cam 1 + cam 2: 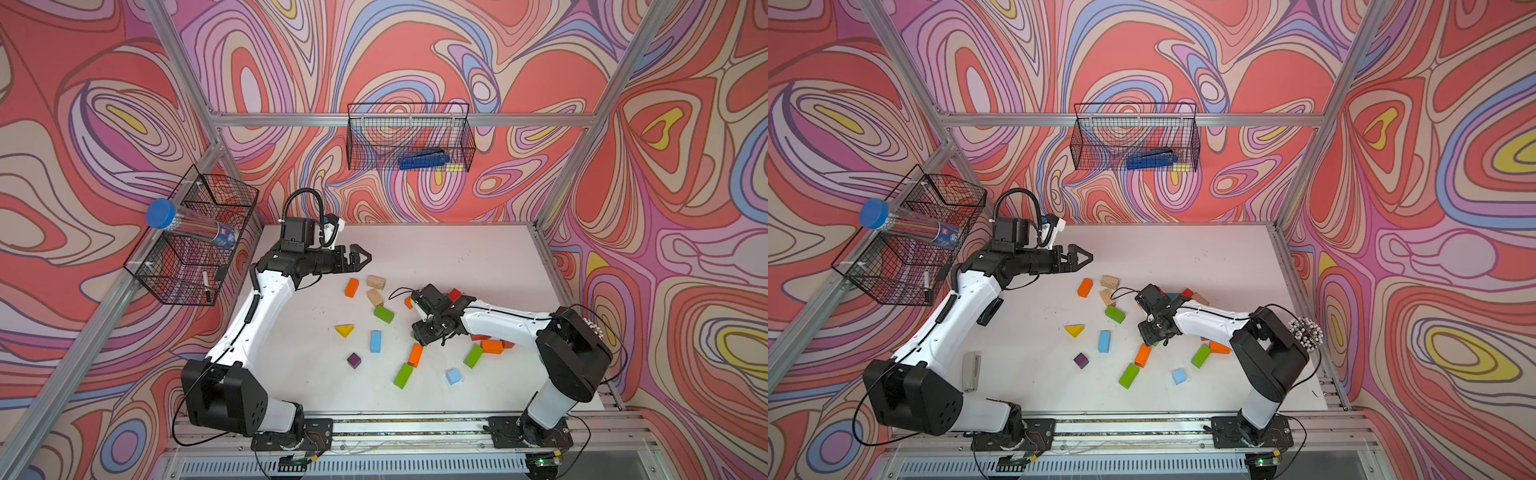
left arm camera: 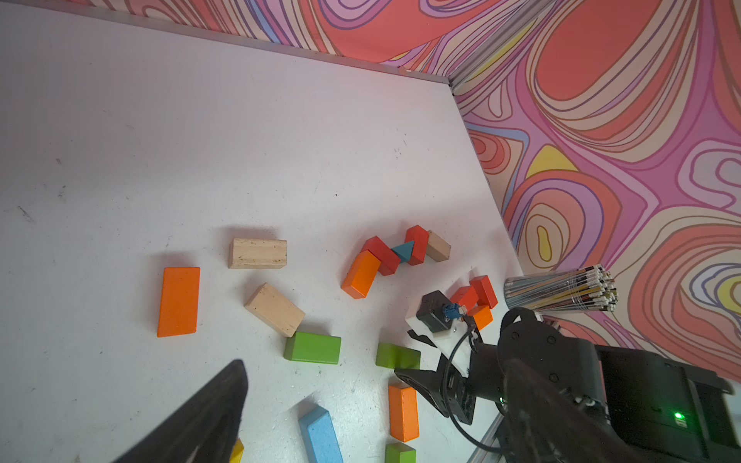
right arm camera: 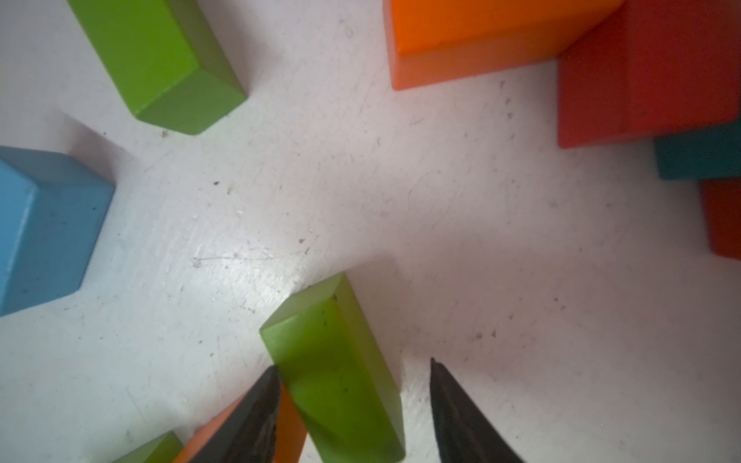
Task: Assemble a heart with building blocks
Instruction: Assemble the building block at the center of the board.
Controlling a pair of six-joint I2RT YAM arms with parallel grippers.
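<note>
The right end effector (image 3: 353,371) points down at the surface (image 1: 457,257), a little right of the middle. In the right wrist view its 2 fingers stand on both sides of a green brick (image 3: 337,352), which lies flat on the surface. One finger is just beside the brick. The other is apart from it, with a strip of bare surface between. So the jaws are open around the brick and do not clamp it. An orange brick (image 3: 292,429) lies just beside the green brick, partly hidden by the nearer finger.

The left end effector (image 1: 368,257) hangs in the air above the far left part of the surface and points to the right. Its jaws are wide apart and it carries nothing.

All other blocks lie on the surface. Beyond the right arm, 5 blocks touch one another in a zigzag chain (image 2: 381,256): orange, red, a teal triangle, red and plain wood. A red pair (image 2: 483,290) lies close to the right arm, nearer to the right edge. Left of the right end effector the blocks are loose:
- a wood brick (image 1: 375,281)
- a second wood brick (image 1: 375,297), just beside a far green brick (image 1: 383,314)
- a far orange brick (image 1: 351,287)
- a yellow triangle (image 1: 344,330)
- a blue brick (image 1: 375,341)
- a purple cube (image 1: 353,360)

A blue cube (image 1: 454,376) lies nearer to the front edge. A grey stapler (image 1: 971,372) lies at the left edge, beside the left arm.
</note>
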